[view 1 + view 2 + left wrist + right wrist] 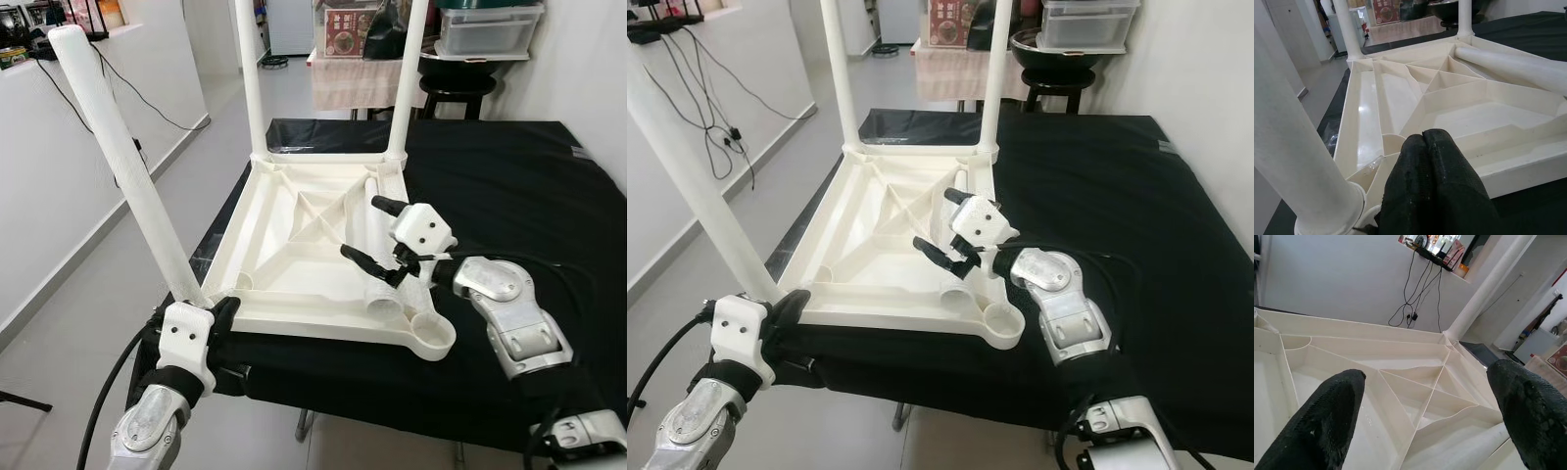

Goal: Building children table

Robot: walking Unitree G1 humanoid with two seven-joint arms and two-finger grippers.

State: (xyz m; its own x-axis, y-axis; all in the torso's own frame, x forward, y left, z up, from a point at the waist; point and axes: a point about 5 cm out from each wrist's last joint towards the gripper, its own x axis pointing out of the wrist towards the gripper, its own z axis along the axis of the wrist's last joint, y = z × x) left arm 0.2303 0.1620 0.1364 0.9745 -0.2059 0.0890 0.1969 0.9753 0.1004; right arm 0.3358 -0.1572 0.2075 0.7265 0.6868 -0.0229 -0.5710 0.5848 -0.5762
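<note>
Legs are going into the upturned tabletop (294, 245), which lies ribs-up on a black-covered bench (529, 186), and three of the four already stand in their corner sockets. Nearest, the left gripper (223, 315) sits at the near left corner beside the base of the leaning leg (122, 157); in the left wrist view its fingertips (1435, 147) are pressed together with nothing between them, touching the tabletop's edge just beside that leg. At the near right corner the socket (432, 333) is empty. Just beyond it the right gripper (377, 231) hovers with fingers spread wide over the last leg (377, 255), which lies loose inside the tabletop along its right side. My reading is that the step in hand is picking up this fourth leg. Next, the right gripper would need to drop lower, close round the leg, tip it upright and press its end into the empty socket. Farther off, the two back legs (251, 78) stand upright.
</note>
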